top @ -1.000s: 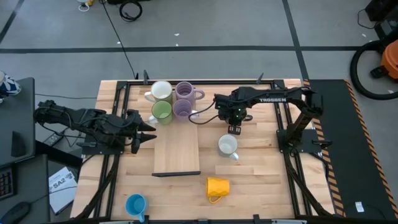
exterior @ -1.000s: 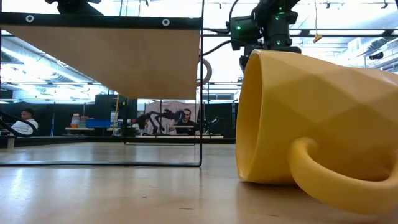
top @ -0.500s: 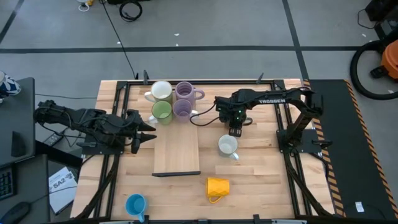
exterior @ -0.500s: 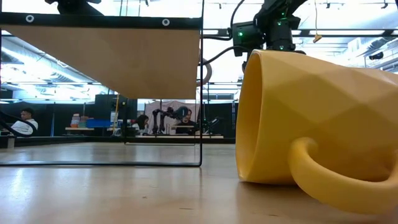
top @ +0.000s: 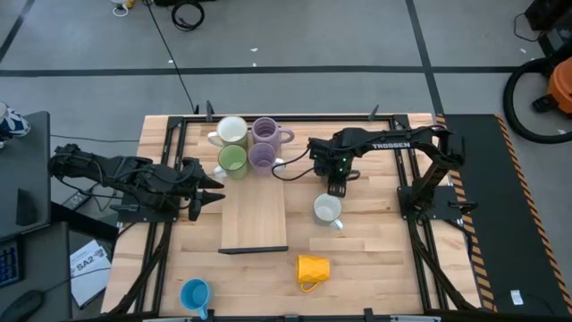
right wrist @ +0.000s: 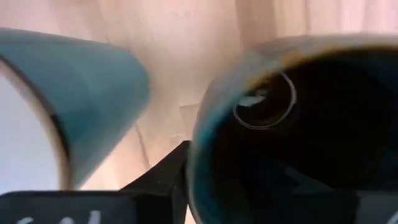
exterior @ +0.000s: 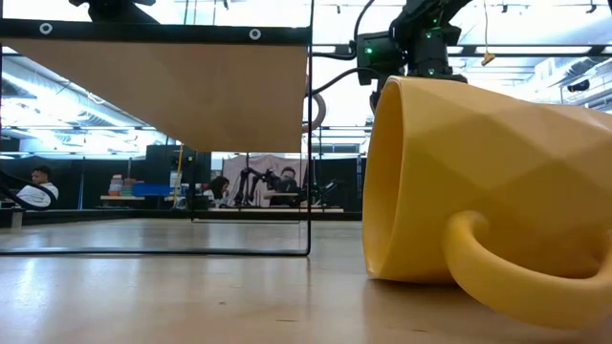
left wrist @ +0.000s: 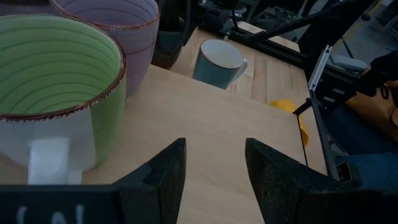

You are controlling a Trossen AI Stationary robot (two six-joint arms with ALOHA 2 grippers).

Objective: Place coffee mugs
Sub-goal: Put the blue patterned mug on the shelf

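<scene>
My right gripper (top: 336,185) hangs over the table's middle right, part open at the rim of a dark brown-black mug (right wrist: 298,124) whose mouth fills the right wrist view. Just below it, toward the near edge, a white-lined, blue-grey mug (top: 328,210) stands upright. A white mug (top: 231,131), two lavender mugs (top: 265,131) (top: 262,157) and a green mug (top: 232,160) stand bunched at the far end of the board. The yellow mug (top: 313,268) lies on its side, and a blue mug (top: 195,293) stands near the front edge. My left gripper (top: 210,192) waits open at the board's left. My right gripper is open about the dark mug's rim (right wrist: 205,155), coming from above. One finger (right wrist: 163,177) lies outside the wall. The other finger does not show, as the mug hides it. The mug sits mouth up toward the wrist camera; whether it rests on the table, I cannot tell.
A raised wooden board on a black frame (top: 255,215) runs down the table's middle; the low view looks under the raised board (exterior: 163,86). Black rails line both sides of the table. Bare wood lies between the blue-grey mug and the yellow one.
My right wrist has turned a little in place above the blue-grey mug, and the gripper has opened at the dark mug's rim. The mugs on the table have not moved.
</scene>
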